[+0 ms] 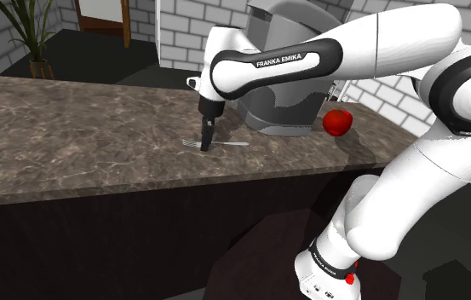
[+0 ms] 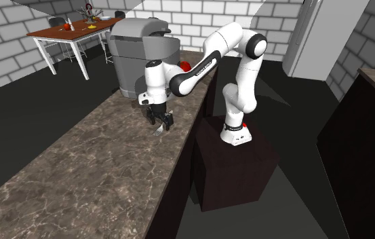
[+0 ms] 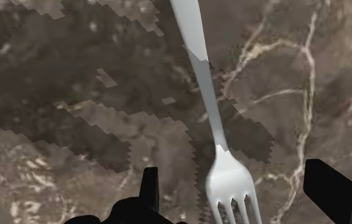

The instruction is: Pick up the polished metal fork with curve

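A white robot arm reaches over a long, dark brown marbled stone bench [image 1: 71, 145]. In the shoulder view, the arm's black pincer [image 1: 206, 147] points straight down at the middle of the frame, with its tips at or just above the bench top. A shiny silver fork [image 1: 225, 144] lies flat on the bench under the pincer. Its handle runs toward the right of the frame and its tines poke out to the left of the pincer.

In the wrist view, the pincer [image 3: 232, 172] is open, with its two black fingers [image 3: 149, 191] standing wide apart. The fork's [image 3: 206, 83] head and tines lie between the fingers and touch neither. Its slim, gently curved handle stretches away from the pincer across the stone.

In the second exterior view, the fork [image 2: 157, 131] is left of centre, near the bench's right-hand edge and just below the pincer [image 2: 164, 125].

Right of the fork in the shoulder view stands a large grey appliance [image 1: 284, 94]. A red round fruit [image 1: 337, 122] sits beside it.
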Motion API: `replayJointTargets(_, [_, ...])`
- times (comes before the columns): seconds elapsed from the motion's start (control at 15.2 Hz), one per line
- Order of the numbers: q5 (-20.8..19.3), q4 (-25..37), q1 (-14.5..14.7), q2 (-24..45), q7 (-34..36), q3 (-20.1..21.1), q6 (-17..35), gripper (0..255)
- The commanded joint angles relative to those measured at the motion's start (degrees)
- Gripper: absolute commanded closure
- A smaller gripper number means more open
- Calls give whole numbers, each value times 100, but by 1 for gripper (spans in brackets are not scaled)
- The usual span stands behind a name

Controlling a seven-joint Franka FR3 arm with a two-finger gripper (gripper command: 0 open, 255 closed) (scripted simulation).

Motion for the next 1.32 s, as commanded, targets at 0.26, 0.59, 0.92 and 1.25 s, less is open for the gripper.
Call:
replayJointTargets(0.26, [1,-14,-3,7,-8,-4,25,255])
replayJointTargets(0.59, [1,-29,1,1,-2,0,34,255])
replayJointTargets(0.92, [-6,249,-1,-108,13,-4,-353,255])
replayJointTargets(1.25, [-13,557,-3,-186,27,-6,-738,255])
